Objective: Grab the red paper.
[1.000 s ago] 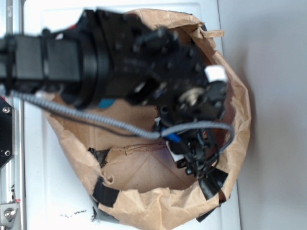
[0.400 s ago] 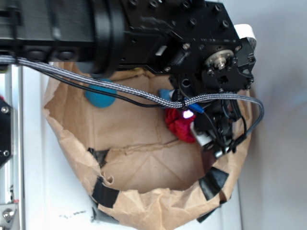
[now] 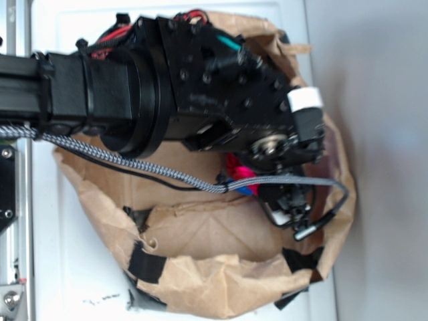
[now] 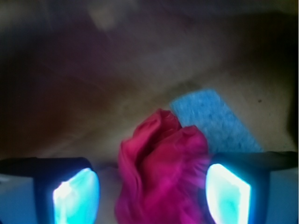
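My black arm (image 3: 167,87), boxy w/ screw-studded plates, hangs over a crumpled brown paper bag (image 3: 200,287) patched w/ black tape. A braided grey cable (image 3: 134,164) crosses it. Inside, my gripper (image 4: 152,191) has its glowing pads (image 4: 77,196) apart, w/ the red paper (image 4: 161,172), a soft wrinkly wad w/ many folds, between them, nearer the right-hand pad. Just behind it lies a flat, speckled blue piece (image 4: 215,121).

A white table (image 3: 73,281) carries everything here. Directly on it, beneath the gripper (image 3: 284,200), sits a crumpled brown paper bag (image 3: 200,291) patched with strips of black tape (image 3: 144,264)
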Robot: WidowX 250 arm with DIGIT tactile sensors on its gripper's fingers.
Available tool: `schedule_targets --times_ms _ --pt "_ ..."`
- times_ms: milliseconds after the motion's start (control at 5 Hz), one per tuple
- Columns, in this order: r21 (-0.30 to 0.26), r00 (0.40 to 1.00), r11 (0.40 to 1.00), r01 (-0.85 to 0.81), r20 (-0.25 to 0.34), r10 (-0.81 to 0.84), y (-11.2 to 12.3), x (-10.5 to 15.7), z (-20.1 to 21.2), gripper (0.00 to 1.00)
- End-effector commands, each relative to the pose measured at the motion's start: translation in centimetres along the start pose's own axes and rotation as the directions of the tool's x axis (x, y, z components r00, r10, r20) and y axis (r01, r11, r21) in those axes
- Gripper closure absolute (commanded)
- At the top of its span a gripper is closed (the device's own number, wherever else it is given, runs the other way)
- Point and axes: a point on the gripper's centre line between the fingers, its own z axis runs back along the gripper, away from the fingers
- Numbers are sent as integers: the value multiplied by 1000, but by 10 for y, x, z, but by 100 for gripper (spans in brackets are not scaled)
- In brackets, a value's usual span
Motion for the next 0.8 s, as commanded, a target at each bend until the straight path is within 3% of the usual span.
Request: schedule_targets --times_ms 0,200,400,600 --pt "39 993 999 27 115 -31 -11 8 -21 0" --pt "38 995 999 13 103 -17 -15 13 -19 100" --pt "19 997 1000 13 78 -15 -18 20 -11 100" --pt "-32 998 998 53 16 -52 -19 24 17 100"
